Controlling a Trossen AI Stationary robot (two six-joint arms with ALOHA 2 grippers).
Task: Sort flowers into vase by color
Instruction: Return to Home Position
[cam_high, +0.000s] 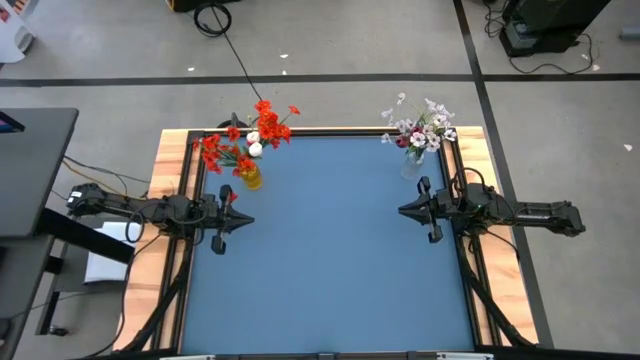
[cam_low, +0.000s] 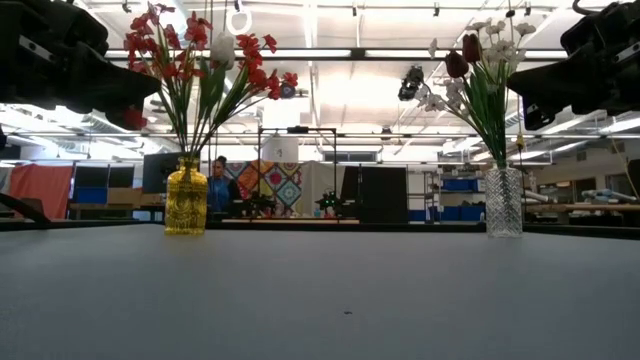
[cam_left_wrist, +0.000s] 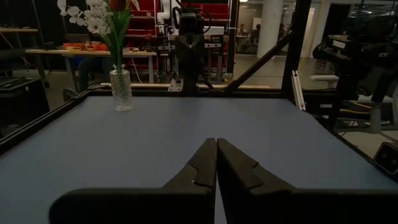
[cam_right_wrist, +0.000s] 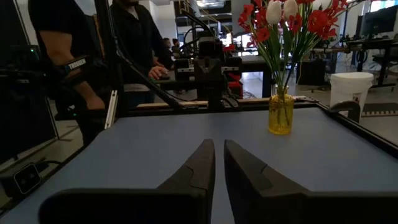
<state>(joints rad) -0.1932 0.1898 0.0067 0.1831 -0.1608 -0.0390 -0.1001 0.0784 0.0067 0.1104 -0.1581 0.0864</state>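
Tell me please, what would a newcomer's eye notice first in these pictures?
Two bouquets stand at the far corners of the blue table: red flowers in a yellow vase on the left, white and dark red flowers in a clear vase on the right. A few white buds sit among the red. The left gripper and right gripper hang empty over the table's sides, facing each other.

The blue worktop (cam_high: 330, 260) lies open across its whole middle and near half, so there is free passage from side to side. At the far left corner stands a yellow vase (cam_high: 250, 178), its red flowers (cam_high: 265, 125) fanning wide above it. At the far right corner stands a clear vase (cam_high: 412, 165) with white flowers (cam_high: 420, 125). The far edge between the two vases is open. The left arm (cam_high: 150, 210) and right arm (cam_high: 520, 213) reach in from the sides, just nearer than the vases, their jaws well apart from each other.
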